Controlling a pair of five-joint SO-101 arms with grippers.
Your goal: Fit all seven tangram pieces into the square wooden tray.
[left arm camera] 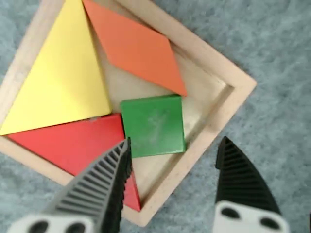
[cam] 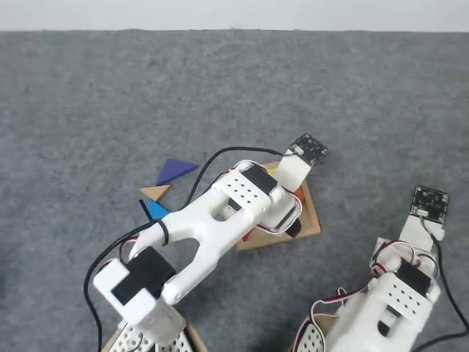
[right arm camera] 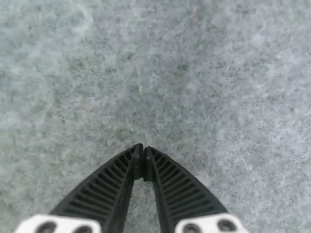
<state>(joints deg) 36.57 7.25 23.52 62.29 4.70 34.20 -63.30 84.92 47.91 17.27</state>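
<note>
- The left arm point(cam: 220, 220) lies from lower left to the frame's centre; the left gripper point(left arm camera: 176, 145) is spread wide.
- The right arm point(cam: 399, 293) sits at lower right; the right gripper point(right arm camera: 144, 150) has its fingers touching.

One wooden tray point(left arm camera: 241, 88); four pieces inside, yellow point(left arm camera: 63, 82), orange point(left arm camera: 136, 46), green point(left arm camera: 153, 126), red point(left arm camera: 68, 143); three outside, purple point(cam: 174, 171), tan point(cam: 154, 192), blue point(cam: 155, 210); two arms, left point(cam: 220, 220), right point(cam: 396, 293)
</note>
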